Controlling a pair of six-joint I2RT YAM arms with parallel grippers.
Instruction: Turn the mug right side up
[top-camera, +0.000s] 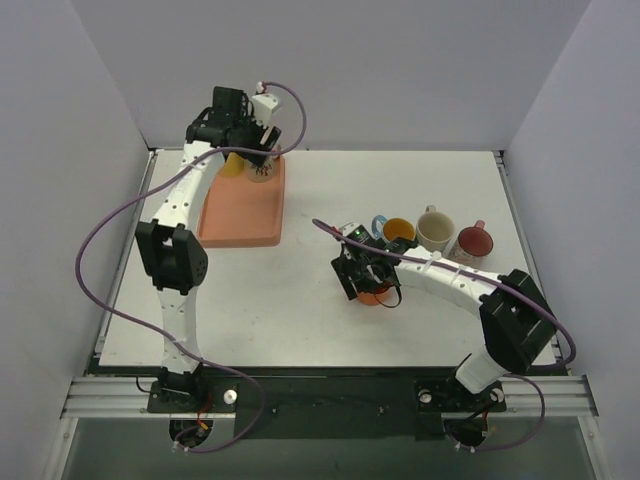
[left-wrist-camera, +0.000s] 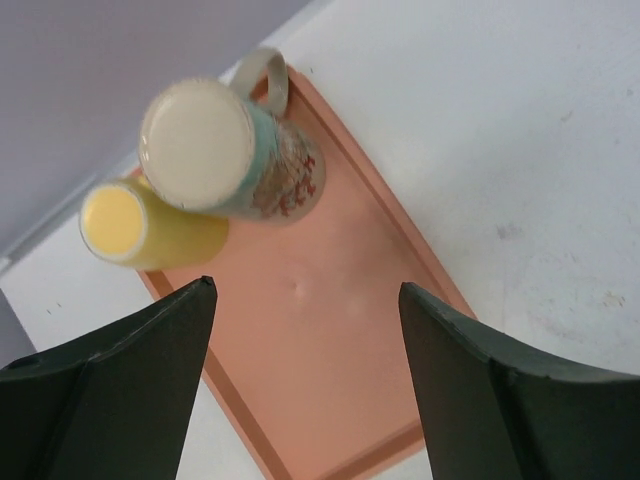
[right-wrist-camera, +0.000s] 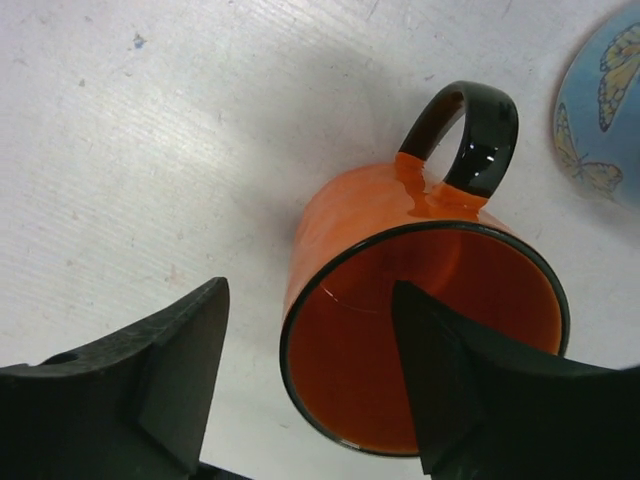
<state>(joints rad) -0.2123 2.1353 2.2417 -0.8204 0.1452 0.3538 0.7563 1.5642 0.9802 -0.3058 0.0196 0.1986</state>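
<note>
An orange mug (right-wrist-camera: 400, 230) with a black rim and black handle sits on the white table with its mouth facing up toward the wrist camera. In the top view it (top-camera: 376, 296) is mostly hidden under my right gripper (top-camera: 368, 275). My right gripper (right-wrist-camera: 310, 288) is open and straddles the mug's near wall, with one finger inside the mouth and one outside on the left. My left gripper (left-wrist-camera: 305, 290) is open and empty above an orange tray (left-wrist-camera: 330, 350). On the tray, a patterned mug (left-wrist-camera: 235, 150) and a yellow mug (left-wrist-camera: 140, 228) stand upside down.
The tray (top-camera: 240, 225) lies at the back left of the table. Several mugs stand in a row at the right: a blue butterfly one (top-camera: 380, 224) with a yellow inside (top-camera: 398, 232), a cream one (top-camera: 435, 230) and a red one (top-camera: 474, 241).
</note>
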